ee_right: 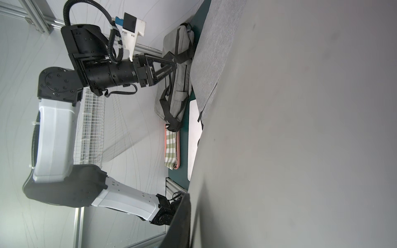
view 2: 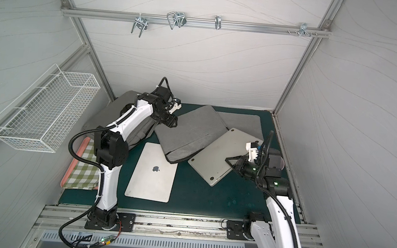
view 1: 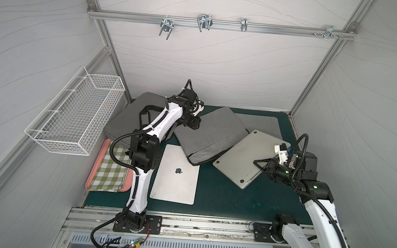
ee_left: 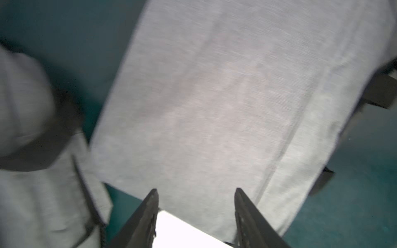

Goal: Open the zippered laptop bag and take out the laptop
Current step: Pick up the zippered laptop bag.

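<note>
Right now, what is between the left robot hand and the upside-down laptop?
The flat grey laptop sleeve lies between the left gripper and the upturned laptop. Both top views show this.

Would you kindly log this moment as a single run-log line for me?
left gripper: open by grey bag | right gripper: shut on laptop | laptop: out of bag, underside up
</note>
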Controlling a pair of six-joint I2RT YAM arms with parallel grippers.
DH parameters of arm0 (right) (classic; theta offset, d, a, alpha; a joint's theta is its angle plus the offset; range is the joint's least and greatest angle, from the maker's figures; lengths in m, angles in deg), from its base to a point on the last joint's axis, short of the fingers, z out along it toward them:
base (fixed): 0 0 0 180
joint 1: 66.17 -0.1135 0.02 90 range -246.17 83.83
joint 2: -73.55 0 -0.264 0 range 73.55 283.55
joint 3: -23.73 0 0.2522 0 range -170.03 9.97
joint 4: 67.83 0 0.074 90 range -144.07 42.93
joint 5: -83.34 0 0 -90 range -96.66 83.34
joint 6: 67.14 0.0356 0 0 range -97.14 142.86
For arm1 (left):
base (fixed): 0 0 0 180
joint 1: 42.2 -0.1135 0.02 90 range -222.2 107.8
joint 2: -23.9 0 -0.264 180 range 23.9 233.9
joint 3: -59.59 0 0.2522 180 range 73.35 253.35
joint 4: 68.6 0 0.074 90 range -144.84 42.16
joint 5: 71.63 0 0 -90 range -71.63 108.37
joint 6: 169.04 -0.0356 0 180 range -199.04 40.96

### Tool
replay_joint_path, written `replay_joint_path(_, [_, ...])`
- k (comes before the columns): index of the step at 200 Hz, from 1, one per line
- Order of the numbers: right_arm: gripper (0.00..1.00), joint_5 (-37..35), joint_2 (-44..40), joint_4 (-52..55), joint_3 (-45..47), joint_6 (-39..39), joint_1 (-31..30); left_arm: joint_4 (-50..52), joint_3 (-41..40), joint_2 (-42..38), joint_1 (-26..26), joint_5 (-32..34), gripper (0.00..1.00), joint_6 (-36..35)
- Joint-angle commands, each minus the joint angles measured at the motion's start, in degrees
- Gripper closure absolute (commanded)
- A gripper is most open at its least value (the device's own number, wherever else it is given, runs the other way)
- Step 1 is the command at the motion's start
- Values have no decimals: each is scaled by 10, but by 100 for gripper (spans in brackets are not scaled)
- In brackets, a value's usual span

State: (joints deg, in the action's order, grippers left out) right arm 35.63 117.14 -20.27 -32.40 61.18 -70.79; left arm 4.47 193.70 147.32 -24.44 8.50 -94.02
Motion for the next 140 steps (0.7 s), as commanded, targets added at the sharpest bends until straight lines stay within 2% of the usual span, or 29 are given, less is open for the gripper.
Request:
replay_joint_path(1, [100, 24, 7, -107, -32, -29, -24, -12, 41, 37, -20, 2, 41, -57])
replay_joint_path(32, [100, 10, 24, -111, -31, -30, -39, 1, 98, 97, -46, -9, 35, -66])
replay_joint_path(69, [100, 10, 40, -102, -32, -38, -41, 22, 173, 170, -60, -19, 34, -58])
replay_joint_path(140, [100, 13, 60, -115, -25, -30, -44, 26, 211, 240, -84, -57, 33, -66])
